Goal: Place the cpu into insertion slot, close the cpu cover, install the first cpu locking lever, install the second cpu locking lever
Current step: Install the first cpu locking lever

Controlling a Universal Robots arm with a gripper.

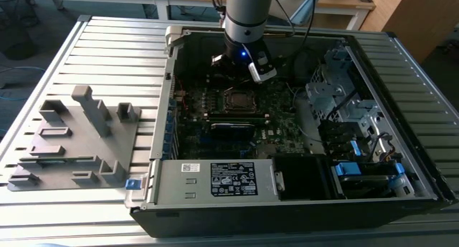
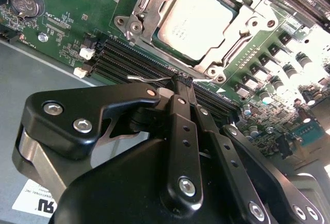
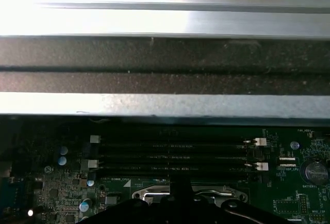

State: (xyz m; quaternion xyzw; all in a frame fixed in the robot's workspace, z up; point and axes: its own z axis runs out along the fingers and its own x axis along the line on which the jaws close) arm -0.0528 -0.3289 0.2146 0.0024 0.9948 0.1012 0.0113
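Since the cpu point(image 2: 193, 20) sits under the cpu cover point(image 2: 230, 37), I'd press the locking lever point(image 2: 149, 79) squarely with that pinched-shut gripper point(image 2: 181, 84).

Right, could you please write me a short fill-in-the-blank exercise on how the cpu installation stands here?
1. The cpu sits in the insertion slot of the ____ motherboard.
2. The cpu cover lies flat around the cpu, so it is ____.
3. The gripper has its jaws shut on a thin wire locking ____.
4. The grey fixture lies on the exterior view's ____ of the computer case.
Missing: green; closed; lever; left.
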